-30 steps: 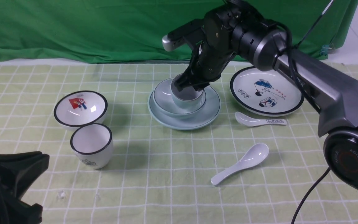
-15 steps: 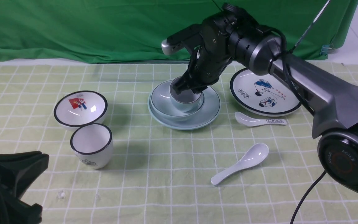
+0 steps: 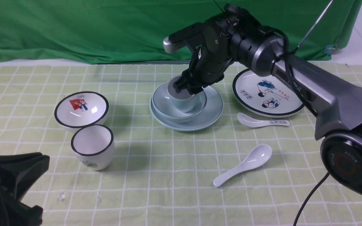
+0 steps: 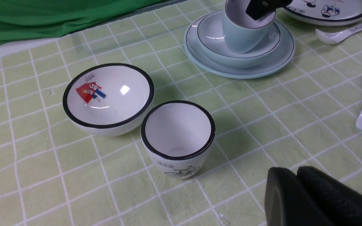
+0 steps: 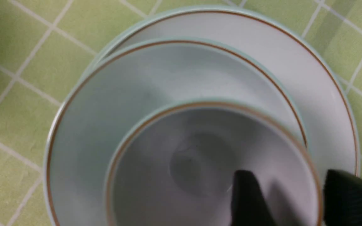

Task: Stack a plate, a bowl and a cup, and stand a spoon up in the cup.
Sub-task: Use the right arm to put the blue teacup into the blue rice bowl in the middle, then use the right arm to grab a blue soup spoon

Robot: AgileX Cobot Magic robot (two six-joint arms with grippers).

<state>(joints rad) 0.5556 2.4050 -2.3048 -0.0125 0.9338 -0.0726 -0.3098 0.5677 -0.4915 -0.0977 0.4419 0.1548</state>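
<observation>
The pale blue plate point(image 3: 213, 115) lies mid-table with the pale blue bowl point(image 3: 163, 101) on it. Inside the bowl sits the pale blue cup point(image 3: 183, 103), leaning slightly left. My right gripper point(image 3: 187, 88) is open and straddles the cup's rim; in the right wrist view one finger point(image 5: 247, 197) is inside the cup point(image 5: 174, 163) and the other is outside, neither pressing the wall. The plain white spoon point(image 3: 244, 164) lies on the cloth nearer me, to the right. My left gripper point(image 4: 295, 172) is shut and empty, held well above the table at the near left.
A white black-rimmed bowl with a red picture point(image 3: 81, 108) and a white black-rimmed cup point(image 3: 92, 146) stand at the left. A cartoon plate point(image 3: 269, 92) and a printed-handle spoon point(image 3: 262, 121) lie right of the stack. Green cloth hangs behind.
The right gripper brought the cup down into the bowl and shifted a little left, then its fingers parted off the cup wall. The left arm has not moved.
</observation>
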